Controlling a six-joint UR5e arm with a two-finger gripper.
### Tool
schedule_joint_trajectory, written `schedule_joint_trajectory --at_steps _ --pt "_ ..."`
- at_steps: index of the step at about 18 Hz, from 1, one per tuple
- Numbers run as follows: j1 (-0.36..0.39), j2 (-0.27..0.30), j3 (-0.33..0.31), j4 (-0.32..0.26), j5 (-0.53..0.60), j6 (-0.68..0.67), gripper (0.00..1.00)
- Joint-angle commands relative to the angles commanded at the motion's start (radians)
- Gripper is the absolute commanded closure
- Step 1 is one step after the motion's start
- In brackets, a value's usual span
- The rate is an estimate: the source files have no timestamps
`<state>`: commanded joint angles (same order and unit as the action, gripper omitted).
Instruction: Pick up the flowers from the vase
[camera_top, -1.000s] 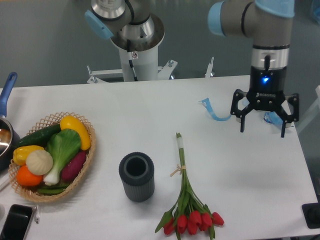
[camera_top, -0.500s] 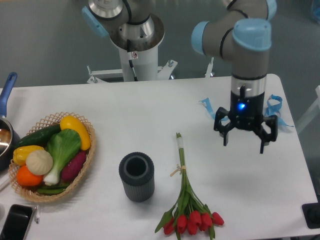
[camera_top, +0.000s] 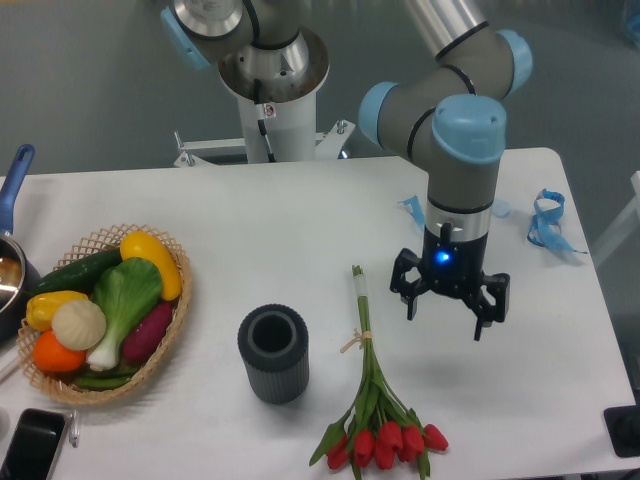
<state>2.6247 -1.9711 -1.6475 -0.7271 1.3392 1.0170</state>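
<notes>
The flowers (camera_top: 374, 398), a tied bunch of red tulip buds on long green stems, lie flat on the white table with the buds toward the front edge and the stem ends pointing away. The dark grey ribbed vase (camera_top: 273, 354) stands upright and empty just left of them. My gripper (camera_top: 447, 316) hangs open above the table, to the right of the upper stems and touching nothing.
A wicker basket (camera_top: 172, 315) of vegetables sits at the left, with a pot (camera_top: 12, 262) beside it at the table's left edge and a black phone (camera_top: 30, 445) at the front left corner. Blue ribbons (camera_top: 545, 220) lie at the back right.
The gripper has travelled left and toward the front of the table, from the right edge to just beside the flower stems, staying open. The flowers and vase have not moved.
</notes>
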Motion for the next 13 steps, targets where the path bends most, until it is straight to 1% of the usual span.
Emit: schedule_joint_trajectory --at_steps 6,13 --pt "-0.003 -0.008 -0.002 0.0 0.002 -0.002 0.0" --pt "-0.003 -0.003 0.02 0.003 0.0 0.008 0.0"
